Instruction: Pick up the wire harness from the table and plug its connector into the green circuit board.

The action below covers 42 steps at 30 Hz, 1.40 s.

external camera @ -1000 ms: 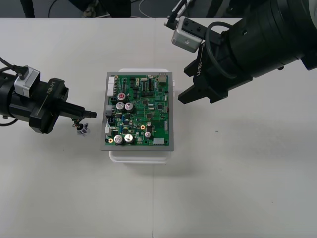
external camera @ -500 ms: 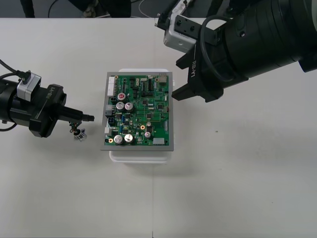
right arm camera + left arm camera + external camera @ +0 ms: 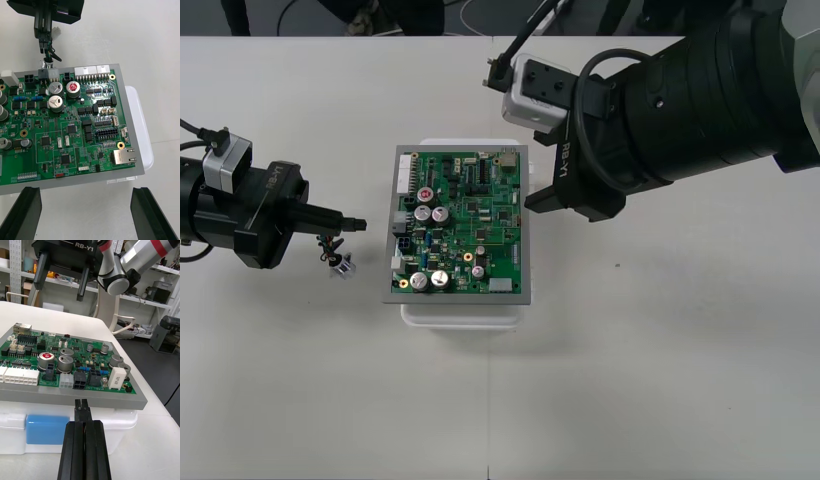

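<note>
front view, left jaws clamp harness (image 3: 338, 258)

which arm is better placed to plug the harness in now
Left. The left gripper is shut on the harness plug, facing the board's connector edge; the right gripper stands open and empty at the opposite edge.

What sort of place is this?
Likely a robot bench for electronics assembly: a light table, a green circuit board on a white base, and the left gripper holding a wire harness beside it.
</note>
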Tool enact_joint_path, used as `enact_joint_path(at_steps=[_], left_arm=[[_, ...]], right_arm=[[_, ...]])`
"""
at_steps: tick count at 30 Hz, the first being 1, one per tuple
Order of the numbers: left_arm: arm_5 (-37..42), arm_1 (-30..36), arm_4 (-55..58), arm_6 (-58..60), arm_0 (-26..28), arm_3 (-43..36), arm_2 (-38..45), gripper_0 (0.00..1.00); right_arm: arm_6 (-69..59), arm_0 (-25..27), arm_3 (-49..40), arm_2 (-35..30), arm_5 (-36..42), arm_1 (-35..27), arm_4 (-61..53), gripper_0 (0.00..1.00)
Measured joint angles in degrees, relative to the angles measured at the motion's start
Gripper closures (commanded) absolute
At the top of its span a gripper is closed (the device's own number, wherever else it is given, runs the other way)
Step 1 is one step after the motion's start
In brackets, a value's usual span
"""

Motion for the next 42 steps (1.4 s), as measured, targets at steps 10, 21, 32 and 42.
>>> enact_joint_path(at_steps=[10, 21, 32, 42], left_arm=[[0.0, 0.0, 0.2, 0.0, 0.0, 0.0, 0.0, 1.0], [0.0, -0.8, 0.2, -0.5, 0.0, 0.0, 0.0, 1.0], [0.0, -2.2, 0.2, -0.5, 0.0, 0.0, 0.0, 1.0], [0.0, -2.3, 0.2, -0.5, 0.0, 0.0, 0.0, 1.0]], right_arm=[[0.0, 0.0, -0.8, 0.8, 0.0, 2.0, 2.7, 0.31], [0.0, 0.0, -2.0, 3.2, 0.0, 2.8, 6.6, 0.31], [0.0, 0.0, -2.0, 6.0, 0.0, 2.8, 9.7, 0.31], [0.0, 0.0, -2.5, 7.1, 0.0, 3.4, 10.9, 0.31]])
